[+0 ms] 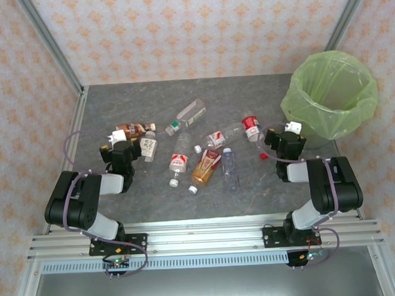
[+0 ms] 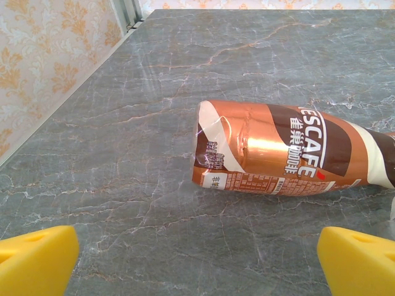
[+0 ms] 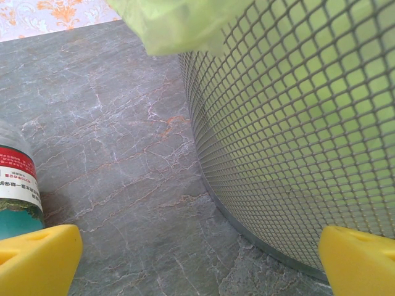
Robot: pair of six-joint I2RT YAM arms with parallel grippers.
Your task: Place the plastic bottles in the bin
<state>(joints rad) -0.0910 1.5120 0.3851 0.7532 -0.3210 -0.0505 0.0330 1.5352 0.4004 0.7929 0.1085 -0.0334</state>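
Note:
Several plastic bottles lie scattered across the grey table's middle. Among them are a brown-labelled bottle (image 1: 134, 130), a clear one (image 1: 188, 114), an amber one (image 1: 205, 167) and a red-white labelled one (image 1: 251, 126). My left gripper (image 1: 122, 139) stands open just short of the brown bottle (image 2: 290, 151), which lies on its side ahead of the yellow fingertips (image 2: 37, 259). My right gripper (image 3: 197, 265) is open and empty, low beside the bin (image 1: 329, 93). The bin's mesh wall (image 3: 296, 123) and lime-green bag (image 3: 179, 21) loom close. A red-labelled bottle (image 3: 15, 185) sits at its left finger.
Wallpapered walls and metal frame posts (image 1: 52, 46) enclose the table on three sides. A white-labelled bottle (image 1: 149, 147) lies just right of my left gripper. Bare marble-patterned table (image 1: 252, 198) stretches between the arms along the near edge.

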